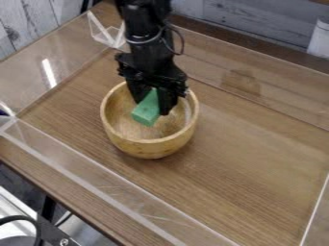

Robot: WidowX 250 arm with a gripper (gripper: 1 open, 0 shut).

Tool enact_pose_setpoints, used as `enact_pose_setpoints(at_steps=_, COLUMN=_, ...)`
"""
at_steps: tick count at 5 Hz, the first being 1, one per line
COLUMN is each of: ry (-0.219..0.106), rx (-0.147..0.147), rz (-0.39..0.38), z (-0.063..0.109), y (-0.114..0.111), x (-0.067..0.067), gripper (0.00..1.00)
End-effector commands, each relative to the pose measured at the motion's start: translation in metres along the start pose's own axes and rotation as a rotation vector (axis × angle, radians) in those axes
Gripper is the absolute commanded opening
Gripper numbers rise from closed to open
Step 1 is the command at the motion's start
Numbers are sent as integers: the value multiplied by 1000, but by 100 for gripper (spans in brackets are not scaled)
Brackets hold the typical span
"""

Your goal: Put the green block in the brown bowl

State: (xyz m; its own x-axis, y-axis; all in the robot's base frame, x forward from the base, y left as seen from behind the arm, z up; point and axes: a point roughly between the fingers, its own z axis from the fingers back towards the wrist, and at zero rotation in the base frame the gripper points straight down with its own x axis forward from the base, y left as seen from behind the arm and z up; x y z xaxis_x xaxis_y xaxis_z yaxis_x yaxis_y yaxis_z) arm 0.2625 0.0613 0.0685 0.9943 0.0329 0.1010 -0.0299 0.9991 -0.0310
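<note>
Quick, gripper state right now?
Gripper: closed on the green block, above the inside of the bowl.
</note>
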Motion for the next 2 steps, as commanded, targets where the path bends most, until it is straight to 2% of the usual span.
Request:
enact_pose_setpoints(at_steps=1, ry=-13, rx=11, rz=9, z=2, y=7, x=-1, gripper=0)
enact_pose_setpoints(at_steps=2, ry=-4, rx=13, rz=12, z=0, y=8, x=-4, gripper=0)
